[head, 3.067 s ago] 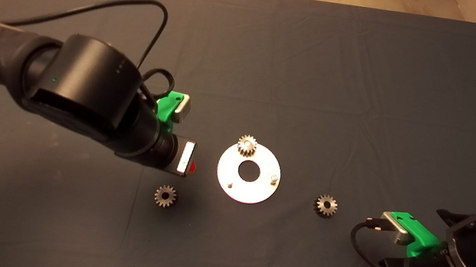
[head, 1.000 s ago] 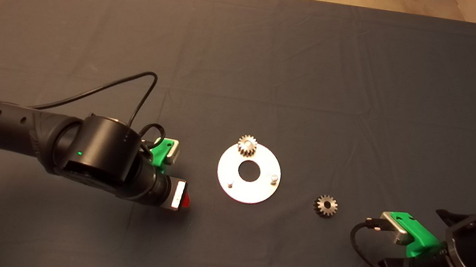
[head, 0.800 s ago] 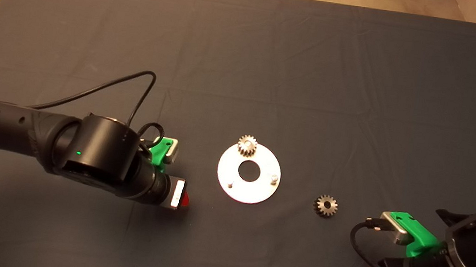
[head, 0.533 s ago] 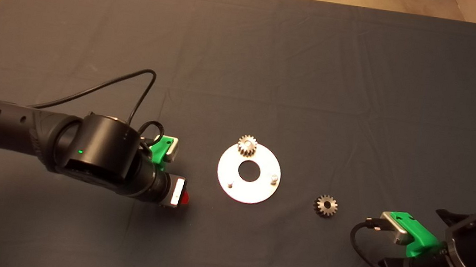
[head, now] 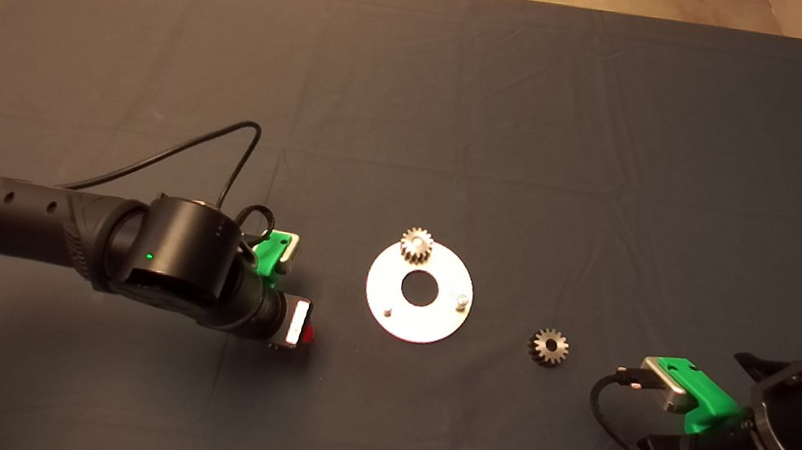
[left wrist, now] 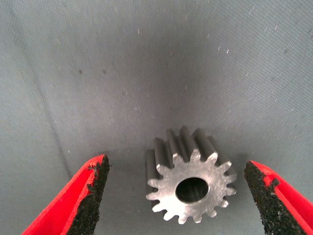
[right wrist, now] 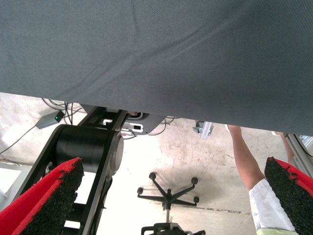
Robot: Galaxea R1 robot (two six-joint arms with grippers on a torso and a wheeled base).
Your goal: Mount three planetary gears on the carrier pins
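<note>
My left gripper [left wrist: 178,196] straddles, wide open, the gear [left wrist: 190,183] left of the plate [head: 427,321]; likely slick steel, so I'd pinch across its teeth.

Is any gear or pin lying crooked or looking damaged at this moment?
Nothing stands out. One gear sits on the plate, two pins stand bare, one gear lies flat on the mat, and the third lies flat between the open left tool.
</note>
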